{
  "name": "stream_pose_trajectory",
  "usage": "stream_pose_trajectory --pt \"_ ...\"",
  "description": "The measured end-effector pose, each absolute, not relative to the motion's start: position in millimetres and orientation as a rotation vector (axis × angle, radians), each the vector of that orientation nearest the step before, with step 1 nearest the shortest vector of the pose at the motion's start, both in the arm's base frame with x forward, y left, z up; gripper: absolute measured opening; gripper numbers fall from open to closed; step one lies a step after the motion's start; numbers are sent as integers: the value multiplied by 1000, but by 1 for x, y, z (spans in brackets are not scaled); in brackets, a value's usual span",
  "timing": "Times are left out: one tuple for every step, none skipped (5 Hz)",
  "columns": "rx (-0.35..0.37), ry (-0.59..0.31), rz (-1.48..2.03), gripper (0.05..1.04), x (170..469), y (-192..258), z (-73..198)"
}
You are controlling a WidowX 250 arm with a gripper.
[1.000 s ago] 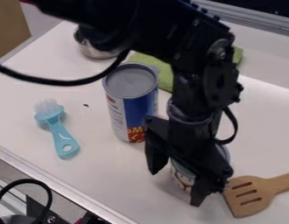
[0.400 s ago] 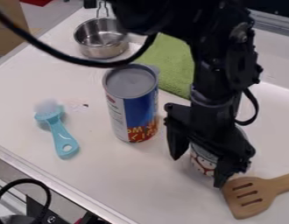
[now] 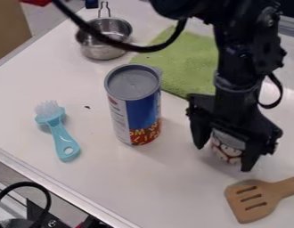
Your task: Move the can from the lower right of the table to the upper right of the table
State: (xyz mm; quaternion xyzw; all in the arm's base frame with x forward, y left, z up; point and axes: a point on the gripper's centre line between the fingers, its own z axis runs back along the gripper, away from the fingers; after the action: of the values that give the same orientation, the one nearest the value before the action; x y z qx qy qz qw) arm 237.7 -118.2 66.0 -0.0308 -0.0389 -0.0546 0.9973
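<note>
The black gripper (image 3: 223,156) hangs over the right part of the white bench (image 3: 143,178), grasping a small can (image 3: 226,152) between its two fingers, one at each side. The can is right of the middle of the camera view and a little below mid-height, with its grey top partly covered by the gripper and a pale label with dark and reddish marks showing below. Whether its base touches the bench cannot be told. The black robot arm (image 3: 238,58) comes in from the top edge, and a black cable (image 3: 134,46) loops out from it toward the upper left, crossing in front of a steel saucepan (image 3: 102,52).

The saucepan sits near the far left edge of the bench, its wire handle pointing away from the camera. A green cloth (image 3: 185,58) lies flat between the saucepan and the arm, which hides some of it. Just in front of the cloth, a tall canister (image 3: 134,107) stands upright with a grey lid and a blue, white and red label, apart from the gripper. To its left lies a light-blue brush (image 3: 59,129), its pale bristles toward the back and the hole in its handle toward the front. A slotted wooden spatula (image 3: 251,196) lies at the lower right, nearer the camera than the can.
</note>
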Motion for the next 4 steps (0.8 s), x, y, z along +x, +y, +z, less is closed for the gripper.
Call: stream_pose_trajectory --pt "-72 -98 -91 999 245 -122 67" --pt "-83 -110 -69 999 260 -132 65" --pt "-80 -112 -42 999 273 -136 61" --pt "-81 -124 -9 999 288 -136 61"
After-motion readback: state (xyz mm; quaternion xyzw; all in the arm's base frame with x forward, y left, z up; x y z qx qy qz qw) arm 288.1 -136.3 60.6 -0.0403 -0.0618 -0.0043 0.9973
